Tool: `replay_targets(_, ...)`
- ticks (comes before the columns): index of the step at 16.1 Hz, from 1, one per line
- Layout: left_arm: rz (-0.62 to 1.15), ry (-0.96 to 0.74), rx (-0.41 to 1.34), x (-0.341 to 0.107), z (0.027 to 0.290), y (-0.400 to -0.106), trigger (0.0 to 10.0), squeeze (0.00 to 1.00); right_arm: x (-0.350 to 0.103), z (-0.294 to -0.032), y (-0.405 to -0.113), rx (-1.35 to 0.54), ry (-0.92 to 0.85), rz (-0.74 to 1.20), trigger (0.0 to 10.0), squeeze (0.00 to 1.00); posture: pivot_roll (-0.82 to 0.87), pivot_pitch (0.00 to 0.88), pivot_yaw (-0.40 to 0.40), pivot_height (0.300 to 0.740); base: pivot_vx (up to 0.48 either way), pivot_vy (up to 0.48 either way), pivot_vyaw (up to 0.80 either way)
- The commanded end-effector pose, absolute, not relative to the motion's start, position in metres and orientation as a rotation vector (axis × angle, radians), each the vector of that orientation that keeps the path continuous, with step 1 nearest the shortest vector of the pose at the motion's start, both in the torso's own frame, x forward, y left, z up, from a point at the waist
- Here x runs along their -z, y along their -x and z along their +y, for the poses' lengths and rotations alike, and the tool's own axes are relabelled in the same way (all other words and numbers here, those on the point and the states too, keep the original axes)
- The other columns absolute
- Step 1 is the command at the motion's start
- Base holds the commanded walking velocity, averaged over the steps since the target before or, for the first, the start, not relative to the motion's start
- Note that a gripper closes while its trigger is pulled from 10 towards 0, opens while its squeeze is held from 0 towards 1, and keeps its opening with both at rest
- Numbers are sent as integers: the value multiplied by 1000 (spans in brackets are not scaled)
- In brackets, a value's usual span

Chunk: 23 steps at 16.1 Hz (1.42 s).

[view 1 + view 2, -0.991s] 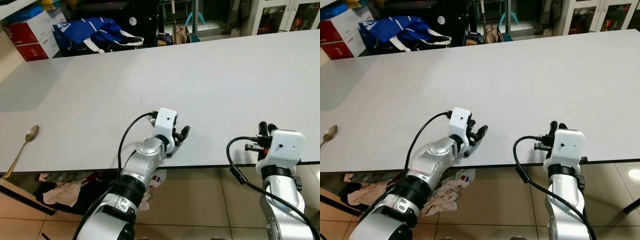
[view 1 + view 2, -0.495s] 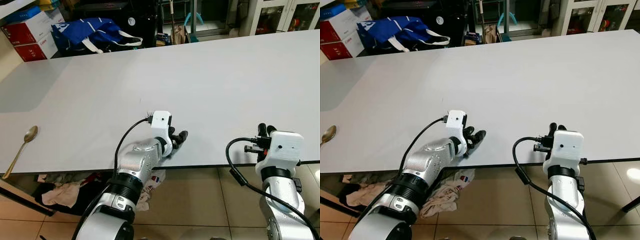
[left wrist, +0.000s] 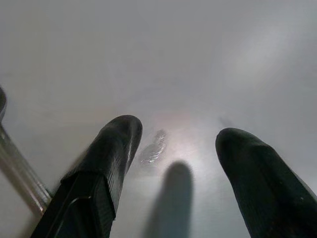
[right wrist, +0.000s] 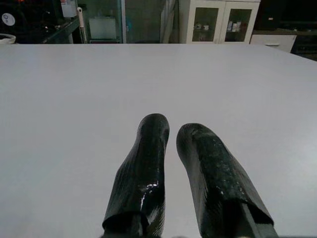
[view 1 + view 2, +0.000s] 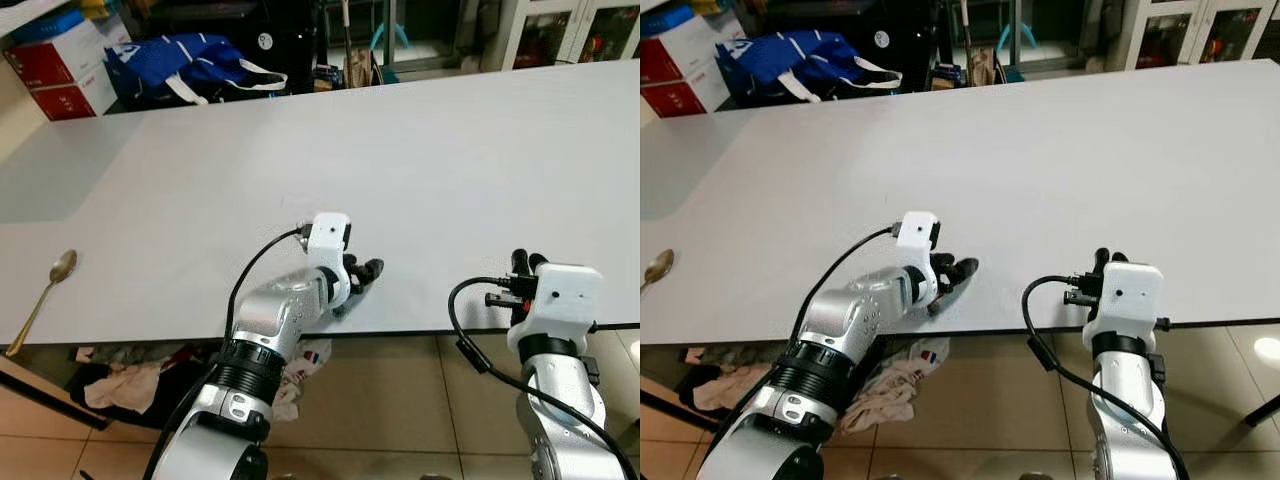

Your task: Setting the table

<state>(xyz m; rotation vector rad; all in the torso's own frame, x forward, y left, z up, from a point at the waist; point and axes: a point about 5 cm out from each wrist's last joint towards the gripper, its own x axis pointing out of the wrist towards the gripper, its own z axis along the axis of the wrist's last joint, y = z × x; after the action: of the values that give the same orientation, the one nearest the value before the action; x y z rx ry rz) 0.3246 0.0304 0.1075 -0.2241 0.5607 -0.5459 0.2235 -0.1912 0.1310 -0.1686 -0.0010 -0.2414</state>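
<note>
Hovering left pincer (image 5: 366, 277) near table (image 5: 450, 170) edge; spoon (image 5: 45, 297) apart.

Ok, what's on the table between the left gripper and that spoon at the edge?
Another metal utensil: in the left wrist view, it lies right beside the left gripper, with the gold spoon farther off near the table's left front edge.

A gold-coloured spoon (image 5: 44, 300) lies flat on the white counter (image 5: 420, 160), at its near edge far to the robot's left. Its bowl points away from the robot and its thin handle runs back toward the counter's edge.
</note>
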Motion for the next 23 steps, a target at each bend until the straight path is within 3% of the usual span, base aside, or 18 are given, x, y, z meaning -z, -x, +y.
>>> replay_targets(1,575,212,539,-106,36,-323,10000,0,-134,-187,-224,230,164,-10,10000,0,-147,0,129,740,0,0,0)
replay_targets(6,602,174,494,-103,50,-322,10000,0,-133,-186,-225,222,165,-4,10000,0,-137,0,120,740,0,0,0)
replay_targets(9,513,81,494,-98,53,-321,10000,0,-131,-187,-225,227,175,-1,10000,0,-136,0,119,740,0,0,0)
replay_targets(13,584,96,494,-86,51,-314,10000,0,-131,-186,-225,224,176,-1,10000,0,-139,0,117,740,0,0,0)
replay_targets(23,626,21,383,-75,98,-317,10000,0,-129,-186,-226,221,174,9,10000,0,-121,0,113,740,0,0,0)
